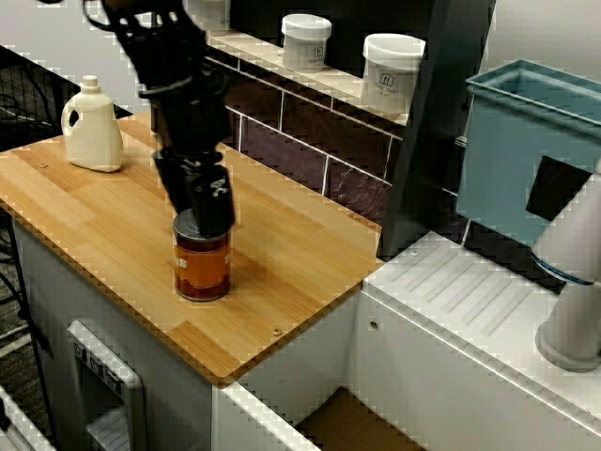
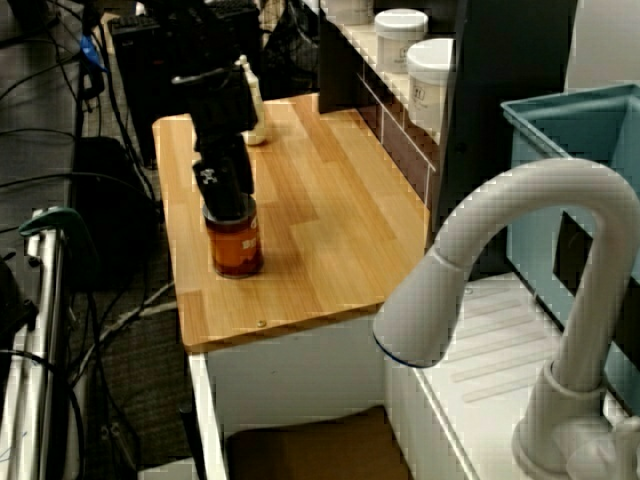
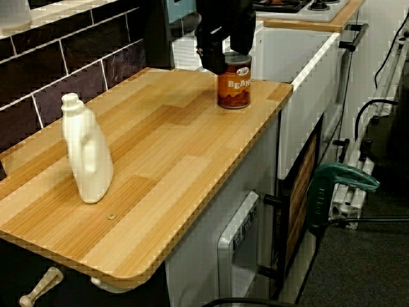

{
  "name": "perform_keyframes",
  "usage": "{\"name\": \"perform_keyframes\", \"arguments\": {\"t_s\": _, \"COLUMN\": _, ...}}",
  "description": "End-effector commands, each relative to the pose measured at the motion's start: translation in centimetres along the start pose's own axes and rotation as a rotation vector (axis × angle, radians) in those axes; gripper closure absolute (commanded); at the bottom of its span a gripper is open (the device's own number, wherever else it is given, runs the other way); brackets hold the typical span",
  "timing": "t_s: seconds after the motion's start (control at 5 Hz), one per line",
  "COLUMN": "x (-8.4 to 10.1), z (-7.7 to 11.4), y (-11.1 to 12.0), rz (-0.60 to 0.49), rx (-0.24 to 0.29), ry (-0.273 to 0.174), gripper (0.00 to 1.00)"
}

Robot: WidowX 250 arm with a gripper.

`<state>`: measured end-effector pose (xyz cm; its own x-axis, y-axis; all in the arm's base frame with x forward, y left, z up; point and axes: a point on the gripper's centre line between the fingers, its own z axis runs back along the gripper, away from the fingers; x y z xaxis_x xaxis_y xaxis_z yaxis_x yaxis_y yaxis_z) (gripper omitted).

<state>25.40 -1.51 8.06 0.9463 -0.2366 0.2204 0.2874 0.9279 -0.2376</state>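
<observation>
View facing the tiled wall: black claw [image 1: 206,216] points down at a slight tilt, its tips at the top rim of an orange can [image 1: 201,268]. The can stands upright directly under the claw on the wooden counter [image 1: 291,282], near the front edge. The fingers seem to straddle the lid, but I can't tell whether they're clamped or loose. White bottle [image 1: 91,127] is well apart from the claw, off to picture left. Three white jars [image 1: 306,41] sit on the shelf above and behind the claw. Blue bin [image 1: 526,160] and faucet [image 1: 575,282] are far off to picture right.

View over the faucet: claw [image 2: 226,203] sits on top of the can [image 2: 237,250] and hides the lid. The grip is unclear here too. The bottle [image 2: 255,118] peeks out just behind the arm.

View along the counter from the bottle end: claw [image 3: 225,62] is far back and covers the can's top left. The can [image 3: 234,88] is below it, upright, close to the counter's end by the sink. The bottle [image 3: 87,157] is up front, well apart from the claw.
</observation>
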Motion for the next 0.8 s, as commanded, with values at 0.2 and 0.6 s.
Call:
{"name": "perform_keyframes", "arguments": {"t_s": 0.2, "x": 0.3, "z": 3.9, "y": 1.3, "rz": -0.016, "rx": -0.018, "ry": -0.056, "gripper": 0.0}}
{"name": "perform_keyframes", "arguments": {"t_s": 0.6, "x": 0.1, "z": 5.5, "y": -1.6, "rz": -0.141, "rx": -0.084, "ry": -0.002, "gripper": 0.0}}
